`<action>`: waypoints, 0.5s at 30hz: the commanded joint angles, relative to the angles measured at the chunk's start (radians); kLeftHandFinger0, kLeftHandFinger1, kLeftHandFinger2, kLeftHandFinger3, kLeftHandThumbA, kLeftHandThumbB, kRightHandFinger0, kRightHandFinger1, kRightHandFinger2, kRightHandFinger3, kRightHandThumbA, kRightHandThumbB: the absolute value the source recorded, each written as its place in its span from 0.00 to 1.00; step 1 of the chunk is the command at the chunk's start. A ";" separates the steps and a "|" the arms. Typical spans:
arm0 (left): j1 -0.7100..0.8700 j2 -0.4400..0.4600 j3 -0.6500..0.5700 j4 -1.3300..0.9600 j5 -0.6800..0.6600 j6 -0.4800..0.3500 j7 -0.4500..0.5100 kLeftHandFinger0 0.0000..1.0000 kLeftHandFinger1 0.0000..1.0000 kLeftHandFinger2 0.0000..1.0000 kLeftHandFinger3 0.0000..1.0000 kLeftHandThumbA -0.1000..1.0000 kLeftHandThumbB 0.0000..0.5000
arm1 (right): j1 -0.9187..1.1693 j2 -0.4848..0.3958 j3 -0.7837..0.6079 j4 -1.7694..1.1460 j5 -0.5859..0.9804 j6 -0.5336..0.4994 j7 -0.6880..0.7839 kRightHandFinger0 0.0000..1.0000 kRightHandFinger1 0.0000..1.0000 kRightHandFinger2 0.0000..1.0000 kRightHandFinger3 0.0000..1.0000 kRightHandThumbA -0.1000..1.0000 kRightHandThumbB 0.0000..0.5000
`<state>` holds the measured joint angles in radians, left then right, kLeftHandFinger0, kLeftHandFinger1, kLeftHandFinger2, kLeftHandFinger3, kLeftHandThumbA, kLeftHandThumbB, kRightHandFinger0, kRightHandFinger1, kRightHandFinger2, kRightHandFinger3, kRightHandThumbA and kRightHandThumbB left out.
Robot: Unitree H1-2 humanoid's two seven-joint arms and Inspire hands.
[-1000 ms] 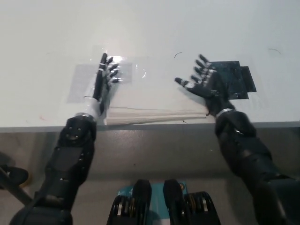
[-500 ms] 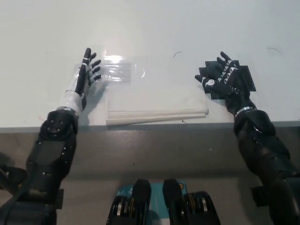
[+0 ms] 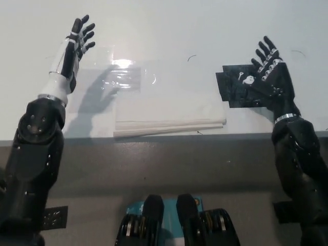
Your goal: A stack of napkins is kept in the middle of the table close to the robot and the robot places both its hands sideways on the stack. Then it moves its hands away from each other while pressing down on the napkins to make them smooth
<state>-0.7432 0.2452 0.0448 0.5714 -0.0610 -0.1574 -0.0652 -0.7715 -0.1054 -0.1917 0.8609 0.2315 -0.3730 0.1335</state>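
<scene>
1. Napkin stack (image 3: 169, 115): lies flat at the near edge of my white table (image 3: 164, 31), in the middle, its layered front edge facing me; neither hand touches it.
2. Clear plastic sheet (image 3: 120, 77): just behind the stack's left part, glinting with reflected light.
3. Left hand (image 3: 72, 51): raised well left of the stack, fingers (image 3: 84, 28) spread apart, holding nothing.
4. Right hand (image 3: 264, 77): well right of the stack, fingers fanned wide and empty, over a black patch (image 3: 230, 87) on the tabletop.
</scene>
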 commanded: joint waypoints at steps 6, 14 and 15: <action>0.402 0.018 -0.070 -1.098 0.047 0.094 -0.073 1.00 1.00 1.00 1.00 1.00 0.50 | 0.385 -0.019 0.074 -1.334 -0.054 0.240 -0.001 1.00 1.00 1.00 1.00 1.00 0.65; 0.879 -0.039 -0.071 -1.316 0.103 -0.092 -0.055 1.00 1.00 1.00 1.00 1.00 0.41 | 0.887 -0.016 0.172 -1.557 -0.047 0.017 0.097 1.00 1.00 1.00 1.00 1.00 0.48; 0.954 -0.054 -0.071 -1.291 0.118 -0.142 -0.047 1.00 1.00 1.00 1.00 1.00 0.38 | 0.952 -0.001 0.191 -1.543 -0.049 -0.020 0.100 1.00 1.00 1.00 1.00 1.00 0.47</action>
<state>-0.2685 0.2016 0.0226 0.1194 -0.0520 -0.1238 -0.0685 -0.3098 -0.0929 -0.1602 0.3127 0.2264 -0.3200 0.1352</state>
